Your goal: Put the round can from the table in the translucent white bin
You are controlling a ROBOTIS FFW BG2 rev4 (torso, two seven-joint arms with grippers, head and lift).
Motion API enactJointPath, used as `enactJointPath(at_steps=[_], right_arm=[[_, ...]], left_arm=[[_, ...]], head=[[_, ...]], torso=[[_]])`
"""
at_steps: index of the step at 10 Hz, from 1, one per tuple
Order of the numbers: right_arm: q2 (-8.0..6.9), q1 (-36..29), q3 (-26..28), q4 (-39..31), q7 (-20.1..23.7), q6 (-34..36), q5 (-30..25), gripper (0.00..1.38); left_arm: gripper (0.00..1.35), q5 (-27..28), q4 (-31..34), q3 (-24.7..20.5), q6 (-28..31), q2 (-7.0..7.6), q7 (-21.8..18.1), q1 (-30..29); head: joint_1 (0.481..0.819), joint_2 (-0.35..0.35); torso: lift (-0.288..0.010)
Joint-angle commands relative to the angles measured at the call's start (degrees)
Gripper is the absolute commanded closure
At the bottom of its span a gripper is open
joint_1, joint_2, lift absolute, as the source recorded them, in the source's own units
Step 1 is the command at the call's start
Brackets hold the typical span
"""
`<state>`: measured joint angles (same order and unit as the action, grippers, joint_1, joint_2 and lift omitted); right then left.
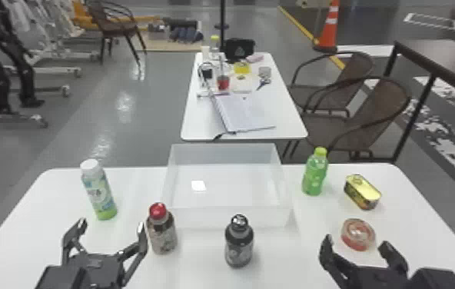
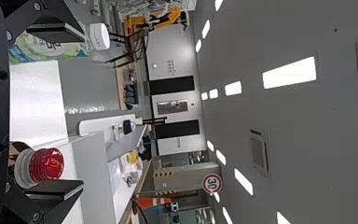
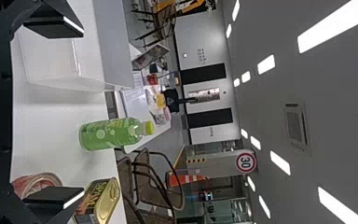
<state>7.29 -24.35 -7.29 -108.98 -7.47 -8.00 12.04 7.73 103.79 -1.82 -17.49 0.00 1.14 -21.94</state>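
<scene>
Head view: your round can sits near the table's right edge, by your released right tool; your left tool is released too. The green bottle flanks the bin. Left wrist view: a red-capped bottle stands by one finger. Right wrist view: the tin is near your can.

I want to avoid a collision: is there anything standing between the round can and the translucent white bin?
Nothing visible stands there; only bare table lies between the round can and the bin. The green bottle stands farther back.
</scene>
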Motion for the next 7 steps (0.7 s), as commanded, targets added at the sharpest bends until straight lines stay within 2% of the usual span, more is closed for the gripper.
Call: enactJointPath(at_steps=[1,7], right_arm=[[0.00,0.0,0.0,0.0,0.0,0.0,0.0,0.10],[-0.09,1.0,0.3,1.1,-1.0,-0.5,0.1,0.10]], left_arm=[[0.19,0.0,0.0,0.0,0.1,-0.15,0.0,0.0],[0.19,-0.1,0.0,0.0,0.4,-0.15,0.0,0.0]], head=[[0.549,0.000],[0.549,0.000]], torso=[[-0.100],[-0.100]])
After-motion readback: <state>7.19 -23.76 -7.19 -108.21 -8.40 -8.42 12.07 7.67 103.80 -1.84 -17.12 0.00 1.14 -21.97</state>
